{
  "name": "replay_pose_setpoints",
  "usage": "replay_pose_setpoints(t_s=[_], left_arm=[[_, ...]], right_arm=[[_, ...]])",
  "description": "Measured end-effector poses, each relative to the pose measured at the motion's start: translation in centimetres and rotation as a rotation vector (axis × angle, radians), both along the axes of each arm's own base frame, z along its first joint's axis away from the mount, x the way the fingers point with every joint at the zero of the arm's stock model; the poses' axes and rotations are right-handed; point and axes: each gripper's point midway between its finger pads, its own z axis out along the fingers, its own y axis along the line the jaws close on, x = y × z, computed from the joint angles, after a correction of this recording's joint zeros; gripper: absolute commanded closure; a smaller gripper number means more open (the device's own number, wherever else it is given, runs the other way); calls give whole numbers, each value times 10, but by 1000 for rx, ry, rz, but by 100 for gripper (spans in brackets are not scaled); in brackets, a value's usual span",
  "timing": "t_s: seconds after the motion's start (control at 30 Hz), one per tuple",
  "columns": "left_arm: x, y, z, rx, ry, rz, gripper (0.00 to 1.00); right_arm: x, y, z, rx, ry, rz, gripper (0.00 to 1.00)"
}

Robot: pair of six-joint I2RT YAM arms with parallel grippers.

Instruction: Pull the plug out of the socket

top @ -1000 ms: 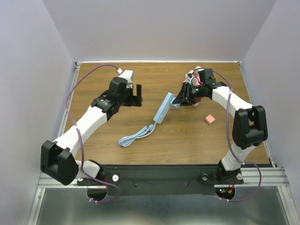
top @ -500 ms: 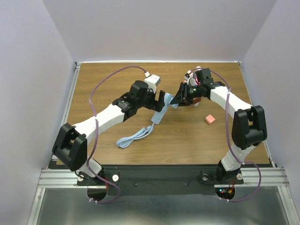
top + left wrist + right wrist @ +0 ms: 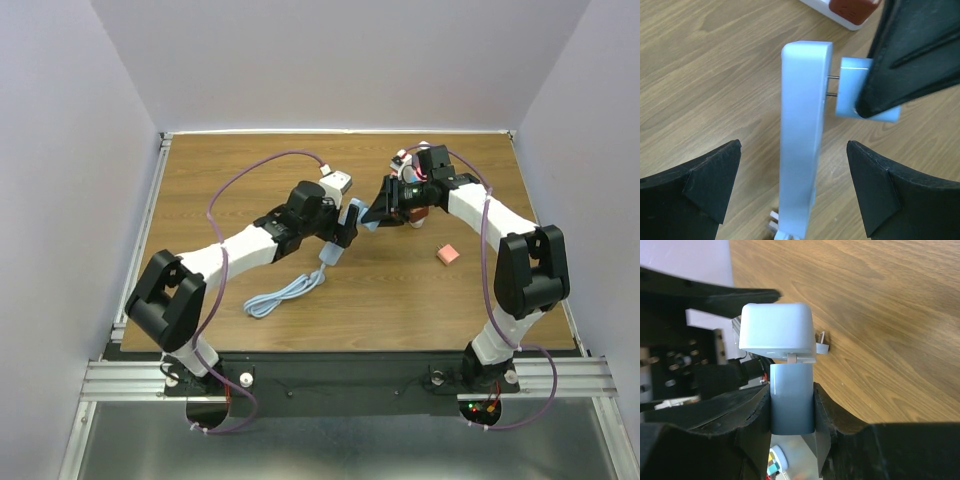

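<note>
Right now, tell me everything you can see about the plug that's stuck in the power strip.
The plug is a small pale-blue block with rounded edges, smooth plastic by its look. Two thin metal prongs run from it into the face of the pale-blue power strip. Bare prong shows between them, so it is partly out but not free. The right gripper is shut on its body, a black finger on either side. It sits near the strip's end away from the cord.
</note>
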Motion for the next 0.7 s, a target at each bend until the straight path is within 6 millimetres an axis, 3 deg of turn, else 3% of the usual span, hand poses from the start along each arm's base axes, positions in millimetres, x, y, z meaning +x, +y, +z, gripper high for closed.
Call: replay_pose_setpoints(t_s=[0.13, 0.23, 0.27, 0.37, 0.4, 0.7], left_arm=[[3, -3, -23, 38, 24, -2, 11], [4, -3, -38, 62, 44, -4, 33], [4, -3, -41, 67, 51, -5, 47], [3, -6, -41, 61, 47, -13, 74], [1, -8, -41, 62, 45, -24, 100], [17, 9, -51, 83, 65, 55, 100]], right_arm=[[-2, 1, 2, 11, 3, 9, 100], [-2, 1, 2, 15, 4, 12, 100], [-2, 2, 2, 16, 4, 13, 100], [-3, 2, 3, 17, 1, 15, 100], [-2, 2, 2, 15, -1, 14, 100], [-9, 2, -2, 12, 23, 13, 100]])
